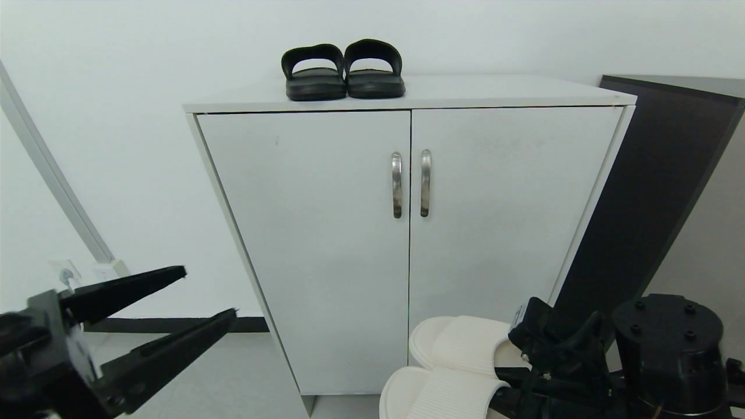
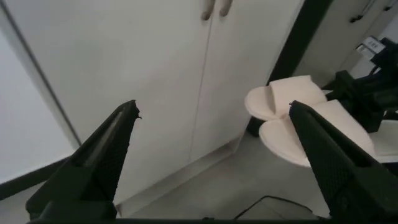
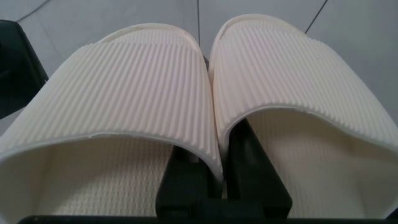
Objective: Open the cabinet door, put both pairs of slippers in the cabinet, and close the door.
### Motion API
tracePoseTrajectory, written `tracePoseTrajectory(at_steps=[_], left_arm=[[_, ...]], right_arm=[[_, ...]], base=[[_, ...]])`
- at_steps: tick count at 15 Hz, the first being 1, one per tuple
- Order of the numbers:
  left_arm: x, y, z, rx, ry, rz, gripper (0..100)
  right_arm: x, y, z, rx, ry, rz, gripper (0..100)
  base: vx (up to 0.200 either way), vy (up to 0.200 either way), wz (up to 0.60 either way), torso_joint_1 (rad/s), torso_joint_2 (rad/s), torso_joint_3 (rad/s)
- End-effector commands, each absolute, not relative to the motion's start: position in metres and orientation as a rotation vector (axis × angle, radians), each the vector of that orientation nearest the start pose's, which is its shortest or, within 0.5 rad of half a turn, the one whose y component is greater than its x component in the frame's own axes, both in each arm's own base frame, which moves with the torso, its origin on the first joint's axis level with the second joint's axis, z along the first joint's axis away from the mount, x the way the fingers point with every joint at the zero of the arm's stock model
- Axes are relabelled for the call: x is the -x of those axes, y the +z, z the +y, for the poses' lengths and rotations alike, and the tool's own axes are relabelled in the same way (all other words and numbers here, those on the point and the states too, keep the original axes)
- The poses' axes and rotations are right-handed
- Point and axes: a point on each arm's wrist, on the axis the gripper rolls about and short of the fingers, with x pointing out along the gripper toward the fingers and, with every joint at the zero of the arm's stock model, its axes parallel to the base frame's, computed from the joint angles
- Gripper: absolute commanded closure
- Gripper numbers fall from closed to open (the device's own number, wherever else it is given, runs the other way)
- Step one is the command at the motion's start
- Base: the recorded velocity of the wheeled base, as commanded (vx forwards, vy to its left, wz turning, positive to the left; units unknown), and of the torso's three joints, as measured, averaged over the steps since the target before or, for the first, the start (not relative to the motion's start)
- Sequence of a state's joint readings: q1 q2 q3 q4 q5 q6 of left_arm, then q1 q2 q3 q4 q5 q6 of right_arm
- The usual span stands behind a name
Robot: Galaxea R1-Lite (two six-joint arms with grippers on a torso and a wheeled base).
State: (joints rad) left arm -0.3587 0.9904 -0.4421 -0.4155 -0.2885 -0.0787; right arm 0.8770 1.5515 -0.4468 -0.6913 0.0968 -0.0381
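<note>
Both cabinet doors [image 1: 314, 233] are shut, so nothing is stowed yet. The black slippers [image 1: 343, 73] sit on top of the cabinet [image 1: 495, 90], left of centre. The right pincer [image 3: 217, 177] is clamped on the white slippers [image 1: 454, 361], low at the near right. The left pincer [image 1: 210, 293] hangs with its fingers apart, near left.

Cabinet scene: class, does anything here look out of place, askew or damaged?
The black slippers sit side by side on top of the cabinet, an odd spot for footwear; its doors are shut. The cream slippers are pinched together in the right tool. Nothing looks damaged or spilled.
</note>
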Motion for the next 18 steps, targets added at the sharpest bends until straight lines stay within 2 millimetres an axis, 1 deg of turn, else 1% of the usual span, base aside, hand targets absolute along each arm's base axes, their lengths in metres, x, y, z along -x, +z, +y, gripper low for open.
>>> tracePoseTrajectory(at_steps=[1, 2, 4, 5, 6, 7, 11, 15, 16, 18], left_arm=[[-0.154, 0.214, -0.088, 0.085, -0.749, 0.185, 0], [-0.162, 0.221, -0.104, 0.133, -0.776, 0.186, 0], [-0.167, 0.234, -0.127, 0.194, -0.84, 0.181, 0], [-0.169, 0.236, -0.135, 0.193, -0.868, 0.181, 0], [-0.174, 0.241, -0.149, 0.193, -0.907, 0.178, 0], [-0.177, 0.245, -0.158, 0.192, -0.932, 0.18, 0], [-0.213, 0.252, -0.195, 0.203, -1.013, 0.188, 0], [-0.241, 0.262, -0.22, 0.286, -1.074, 0.197, 0], [-0.249, 0.266, -0.223, 0.329, -1.068, 0.203, 0], [-0.26, 0.268, -0.222, 0.364, -1.077, 0.218, 0]], right_arm=[[-0.148, 0.136, 0.181, 0.199, 0.968, 0.38, 100], [-0.148, 0.136, 0.181, 0.2, 0.969, 0.383, 100], [-0.147, 0.132, 0.181, 0.205, 0.976, 0.4, 100], [-0.147, 0.132, 0.181, 0.205, 0.976, 0.402, 100], [-0.148, 0.131, 0.182, 0.206, 0.976, 0.403, 100], [-0.148, 0.13, 0.182, 0.207, 0.975, 0.406, 100], [-0.148, 0.129, 0.182, 0.21, 0.975, 0.412, 100], [-0.149, 0.128, 0.183, 0.211, 0.975, 0.415, 100], [-0.149, 0.128, 0.183, 0.211, 0.973, 0.415, 100], [-0.149, 0.128, 0.183, 0.211, 0.972, 0.415, 100]], base=[[0.0, 0.0, 0.0, 0.0, 0.0, 0.0], [0.0, 0.0, 0.0, 0.0, 0.0, 0.0], [0.0, 0.0, 0.0, 0.0, 0.0, 0.0], [0.0, 0.0, 0.0, 0.0, 0.0, 0.0], [0.0, 0.0, 0.0, 0.0, 0.0, 0.0], [0.0, 0.0, 0.0, 0.0, 0.0, 0.0], [0.0, 0.0, 0.0, 0.0, 0.0, 0.0], [0.0, 0.0, 0.0, 0.0, 0.0, 0.0], [0.0, 0.0, 0.0, 0.0, 0.0, 0.0], [0.0, 0.0, 0.0, 0.0, 0.0, 0.0]])
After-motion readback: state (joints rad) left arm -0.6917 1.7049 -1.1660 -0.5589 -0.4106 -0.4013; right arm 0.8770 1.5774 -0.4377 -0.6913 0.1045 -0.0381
